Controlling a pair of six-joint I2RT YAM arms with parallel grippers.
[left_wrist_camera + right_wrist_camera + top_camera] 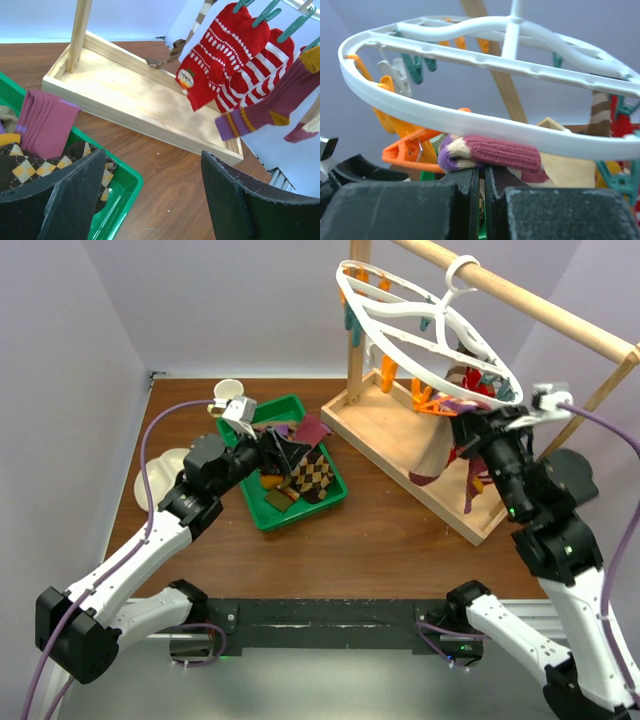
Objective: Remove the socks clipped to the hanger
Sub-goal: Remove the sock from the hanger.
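The white oval hanger (400, 320) hangs by its hook from the wooden rail, with orange and teal clips under it. Several socks hang from it at the right: red patterned ones (225, 50) and a purple striped one (270, 107). My right gripper (468, 430) is shut on a maroon, cream and purple sock (505, 152) just under the hanger's rim (470, 120), beside an orange clip (412, 147). My left gripper (270, 445) is open and empty over the right end of the green tray (262, 515), which holds argyle and maroon socks (305, 475).
The wooden rail stand's base tray (390, 425) lies diagonally to the right of the green tray, with its rail (520, 295) above. A white cup (228, 390) and a pale bowl (160, 480) sit at the left, near the side wall.
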